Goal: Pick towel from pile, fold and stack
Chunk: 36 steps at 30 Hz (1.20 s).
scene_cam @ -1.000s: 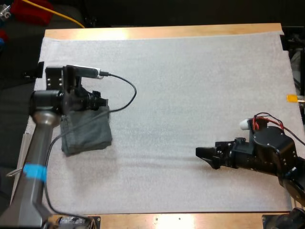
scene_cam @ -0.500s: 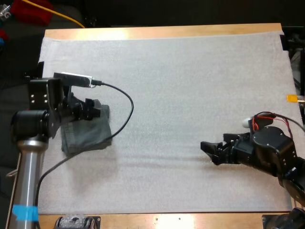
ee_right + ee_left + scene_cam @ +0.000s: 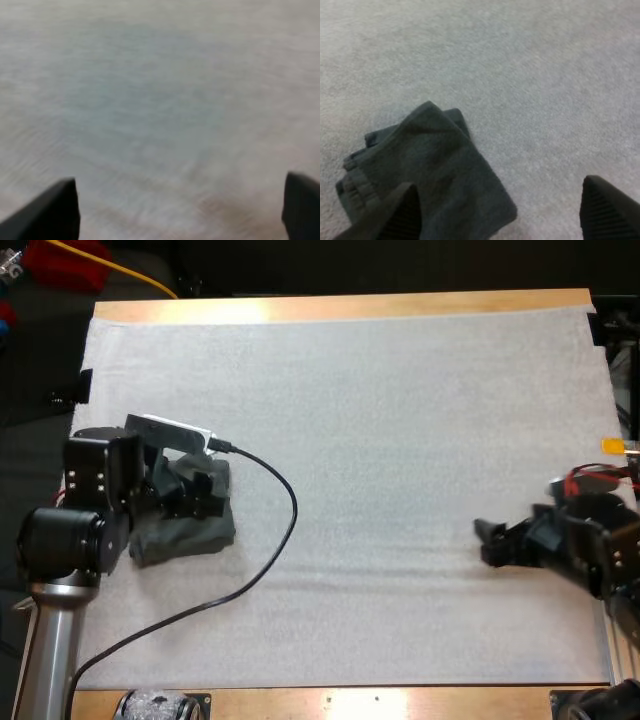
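Note:
A folded dark grey-green towel [image 3: 190,530] lies on the white mat [image 3: 380,420] at the left side. My left gripper [image 3: 205,490] hangs over the towel's far part, open, with nothing between its fingers. In the left wrist view the folded towel [image 3: 430,175] lies flat on the mat, one finger [image 3: 402,212] over it and the other [image 3: 607,210] over bare mat. My right gripper [image 3: 487,543] is open above bare mat at the right side, its fingers [image 3: 50,210] wide apart.
The left arm's black cable [image 3: 270,560] loops across the mat beside the towel. The wooden table edge [image 3: 340,306] runs along the far side, and another strip of it [image 3: 380,702] along the near side.
My left arm has drawn back toward the near left and lifted off the towel, which stays folded on the mat. My right arm has pulled back to the right.

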Tool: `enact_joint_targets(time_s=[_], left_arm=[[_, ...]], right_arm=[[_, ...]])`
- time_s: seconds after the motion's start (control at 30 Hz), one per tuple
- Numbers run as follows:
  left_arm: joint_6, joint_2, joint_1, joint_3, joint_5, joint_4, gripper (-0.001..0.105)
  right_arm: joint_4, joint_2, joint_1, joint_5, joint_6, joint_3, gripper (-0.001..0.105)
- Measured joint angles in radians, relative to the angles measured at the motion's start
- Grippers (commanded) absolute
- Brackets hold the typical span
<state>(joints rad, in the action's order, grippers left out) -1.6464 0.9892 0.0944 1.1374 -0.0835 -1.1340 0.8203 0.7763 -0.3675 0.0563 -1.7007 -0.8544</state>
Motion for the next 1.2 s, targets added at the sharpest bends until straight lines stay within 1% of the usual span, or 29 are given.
enact_joint_targets(time_s=[0.13,0.3,0.4,0.5,0.6,0.7,0.83,0.9,1.0,1.2], left_arm=[[0.014,0.0,0.0,0.0,0.039,-0.026,0.064],[0.025,0.0,0.0,0.0,0.047,-0.031,0.064],[0.025,-0.014,0.0,-0.01,0.047,-0.032,0.064],[0.03,-0.052,0.0,-0.038,0.049,-0.032,0.064],[0.03,-0.115,0.0,-0.089,0.055,-0.032,0.064],[0.03,-0.178,0.0,-0.161,0.057,-0.032,0.064],[0.03,-0.269,0.0,-0.245,0.059,-0.032,0.064],[0.03,-0.321,0.0,-0.273,0.062,-0.035,0.064],[0.03,-0.395,0.0,-0.289,0.062,-0.039,0.064],[0.03,-0.536,0.0,-0.288,0.062,-0.039,0.064]], right_arm=[[0.061,0.0,0.109,0.0,-0.091,-0.015,0.079],[0.152,0.0,0.225,-0.024,-0.245,-0.049,0.079],[0.169,0.0,0.248,-0.089,-0.277,-0.069,0.079],[0.175,0.0,0.248,-0.109,-0.311,-0.09,0.079],[0.186,0.0,0.248,-0.111,-0.318,-0.102,0.079],[0.201,-0.013,0.248,-0.111,-0.317,-0.102,0.079],[0.214,-0.054,0.248,-0.107,-0.297,-0.102,0.079],[0.226,-0.083,0.248,-0.107,-0.291,-0.102,0.079],[0.263,-0.126,0.248,-0.107,-0.255,-0.102,0.079],[0.305,-0.228,0.248,-0.106,-0.211,-0.102,0.079]])
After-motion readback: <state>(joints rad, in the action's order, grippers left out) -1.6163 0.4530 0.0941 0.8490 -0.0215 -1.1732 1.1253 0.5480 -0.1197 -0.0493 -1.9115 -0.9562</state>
